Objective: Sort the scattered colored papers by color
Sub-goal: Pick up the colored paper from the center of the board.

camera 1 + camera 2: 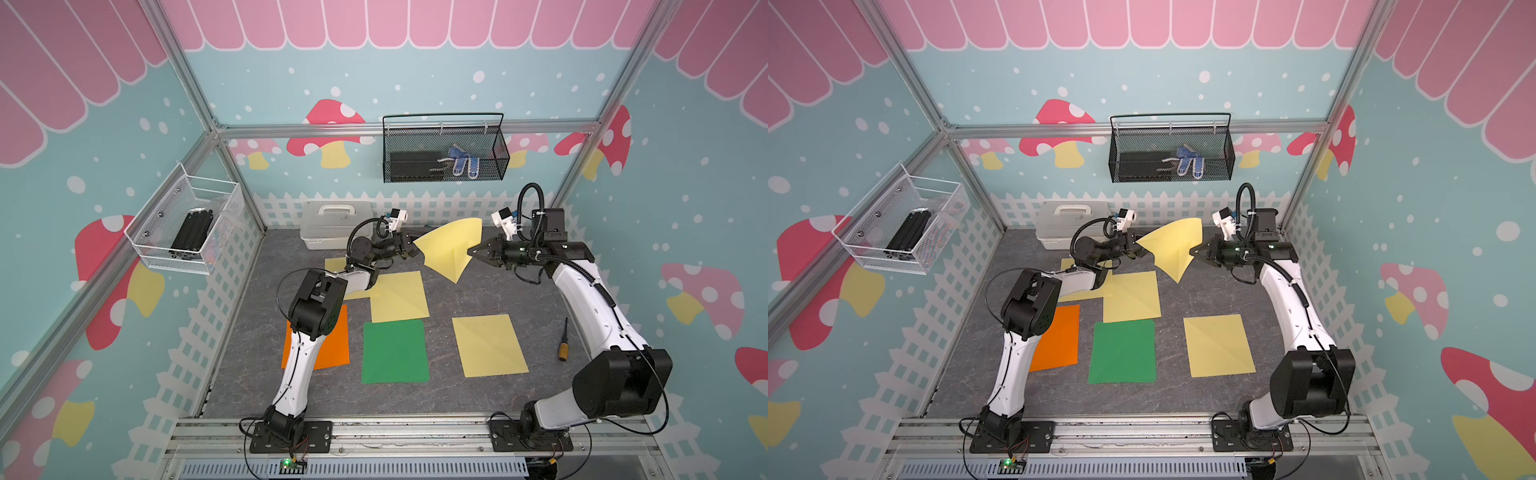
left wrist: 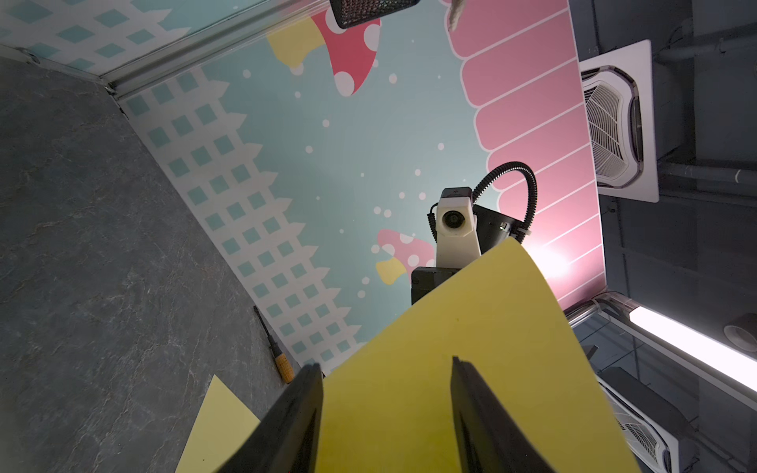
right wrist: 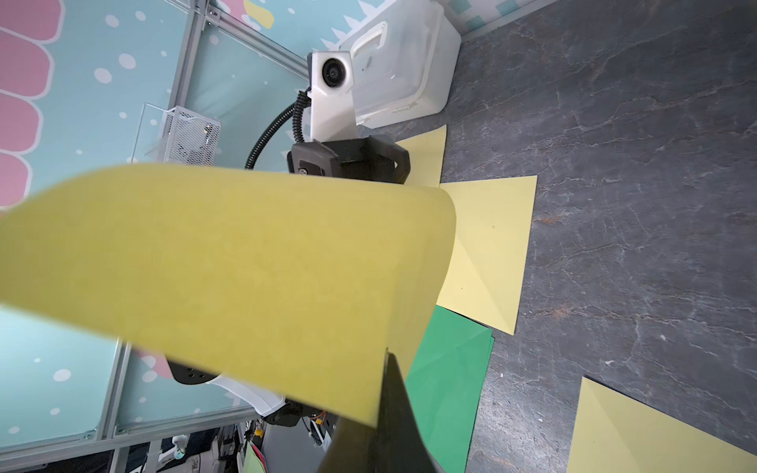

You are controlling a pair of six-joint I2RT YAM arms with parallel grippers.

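A pale yellow paper (image 1: 451, 249) hangs curled in the air at the back of the table. My right gripper (image 1: 471, 252) is shut on the middle of its right edge; the right wrist view shows the sheet (image 3: 245, 254) pinched at the fingertip (image 3: 389, 368). My left gripper (image 1: 411, 245) is at the sheet's left corner, open, and the sheet (image 2: 471, 327) fills the gap between its fingers (image 2: 311, 376). Flat on the table lie two yellow sheets (image 1: 399, 296) (image 1: 489, 345), a green sheet (image 1: 395, 351) and an orange sheet (image 1: 332, 345). Another yellow sheet (image 1: 334, 264) is partly hidden under the left arm.
A white lidded box (image 1: 328, 228) stands at the back left of the table. A screwdriver (image 1: 564, 345) lies near the right arm. A black wire basket (image 1: 444, 149) hangs on the back wall and a white one (image 1: 187, 224) on the left wall.
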